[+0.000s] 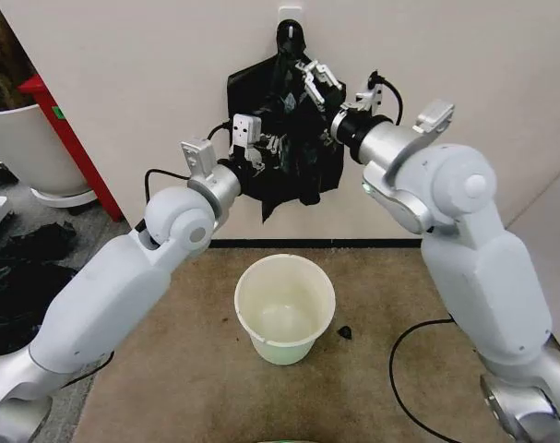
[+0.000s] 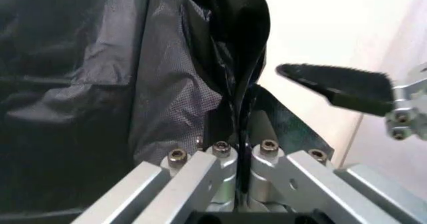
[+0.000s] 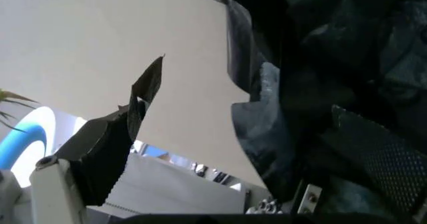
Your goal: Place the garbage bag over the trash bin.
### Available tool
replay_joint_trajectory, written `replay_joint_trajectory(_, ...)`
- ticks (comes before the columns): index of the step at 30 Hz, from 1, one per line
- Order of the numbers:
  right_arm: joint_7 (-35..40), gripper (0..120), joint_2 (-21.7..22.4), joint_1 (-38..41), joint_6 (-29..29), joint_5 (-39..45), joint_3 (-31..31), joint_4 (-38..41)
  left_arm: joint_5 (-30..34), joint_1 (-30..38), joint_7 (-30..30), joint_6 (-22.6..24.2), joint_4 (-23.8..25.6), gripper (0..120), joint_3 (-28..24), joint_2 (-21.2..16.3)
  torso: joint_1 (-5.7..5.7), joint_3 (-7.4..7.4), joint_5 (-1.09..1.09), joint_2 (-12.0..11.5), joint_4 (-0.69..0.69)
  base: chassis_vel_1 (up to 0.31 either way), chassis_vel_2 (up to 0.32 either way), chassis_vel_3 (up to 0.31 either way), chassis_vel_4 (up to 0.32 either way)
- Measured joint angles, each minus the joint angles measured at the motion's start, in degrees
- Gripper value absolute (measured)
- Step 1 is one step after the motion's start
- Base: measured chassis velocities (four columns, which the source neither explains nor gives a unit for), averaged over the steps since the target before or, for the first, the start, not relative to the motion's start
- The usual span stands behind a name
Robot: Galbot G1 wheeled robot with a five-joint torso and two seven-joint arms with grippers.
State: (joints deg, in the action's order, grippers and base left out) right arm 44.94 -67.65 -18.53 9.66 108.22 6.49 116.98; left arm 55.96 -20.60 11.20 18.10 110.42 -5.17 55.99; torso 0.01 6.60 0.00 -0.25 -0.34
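Garbage bag (image 1: 289, 138) hangs against the beige wall from a white hook (image 1: 290, 16), its black neck pinched at the top and its crumpled body spread below, one corner drooping toward the dark baseboard. Trash bin (image 1: 285, 309), a cream-white bucket, stands upright and open-mouthed on the brown floor (image 1: 169, 388) directly beneath the bag and well apart from it, near the wall edge of the floor; a small black scrap (image 1: 345, 331) lies on the floor just beside the bin. Left end effector (image 1: 272, 146) is raised against the lower left part of the bag; in the left wrist view its two metal fingers (image 2: 200, 171) are pressed together with a fold of the black film (image 2: 120, 83) clamped between them, so it is gripping the bag. Right end effector (image 1: 321, 81) is up at the bag's upper right; in the right wrist view its jaws stand wide apart, one ridged pad (image 3: 143, 88) out over bare wall, the other textured pad (image 3: 383, 151) lying against the bag's wrinkled surface (image 3: 320, 48), nothing pinched between them. Large white tub (image 1: 26, 148) and a red post (image 1: 65, 129) sit at the far left, with more black bags (image 1: 21, 268) heaped on the floor there. Black cable (image 1: 413, 369) loops on the floor by the right arm.
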Motion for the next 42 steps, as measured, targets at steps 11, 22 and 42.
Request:
replay_joint_trajectory(11,-0.01,89,-0.25,1.52,-0.04,-1.39,-1.11,-2.68,-0.65,0.11,-0.17,-0.03,-0.24,0,-0.15,0.45,0.0,0.0,0.0,0.0,0.0,0.0,0.0,0.0,0.0)
replay_joint_trajectory(22,-0.5,48,-0.52,0.88,-0.54,-1.42,-1.16,-3.97,-1.25,0.11,-0.32,-0.16,-0.28,0,-0.38,0.54,0.0,0.0,0.01,0.0,0.0,0.0,0.0,0.0,0.0)
replay_joint_trajectory(42,-3.32,0,-0.09,-0.42,-0.48,-1.46,-0.23,-3.83,-1.57,-0.5,-0.53,-0.21,-0.4,0,-0.27,1.04,0.0,0.0,0.01,0.0,0.0,0.0,0.0,0.0,0.0)
